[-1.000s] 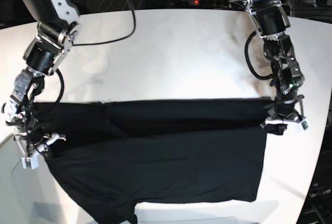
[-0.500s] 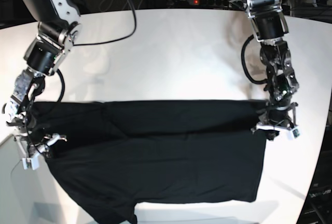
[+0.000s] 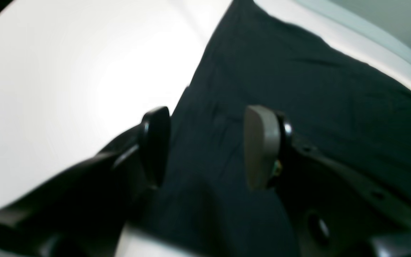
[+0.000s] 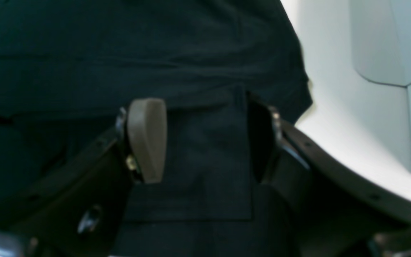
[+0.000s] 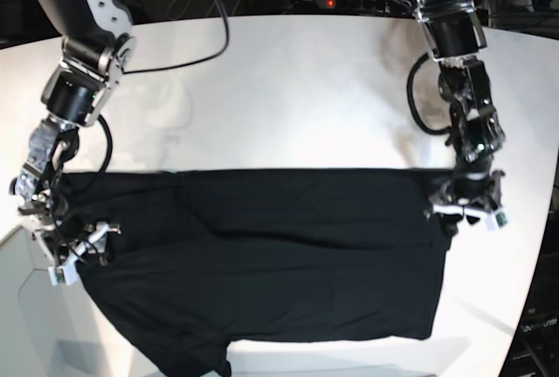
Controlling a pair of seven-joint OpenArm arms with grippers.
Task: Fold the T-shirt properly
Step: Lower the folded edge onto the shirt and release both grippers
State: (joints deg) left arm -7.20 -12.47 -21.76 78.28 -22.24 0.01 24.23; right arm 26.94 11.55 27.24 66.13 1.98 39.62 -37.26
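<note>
Black T-shirt [image 5: 262, 255] spread flat, soft matte cloth under both open grippers, left gripper [image 5: 466, 209] at its side edge, right gripper [image 5: 77, 250] opposite, bare white table [image 5: 288, 89] beyond.

The right claw [image 4: 205, 139] stands with its jaws apart over the black T-shirt [image 4: 137, 53]. A tan pad [image 4: 147, 139] sits at 9 o'clock of the gap, and a dark finger [image 4: 262, 142] at 3 o'clock. Between them lies a flat folded layer of cloth. The white worktop [image 4: 334, 117] shows at 3 o'clock, beyond the shirt's edge.
</note>
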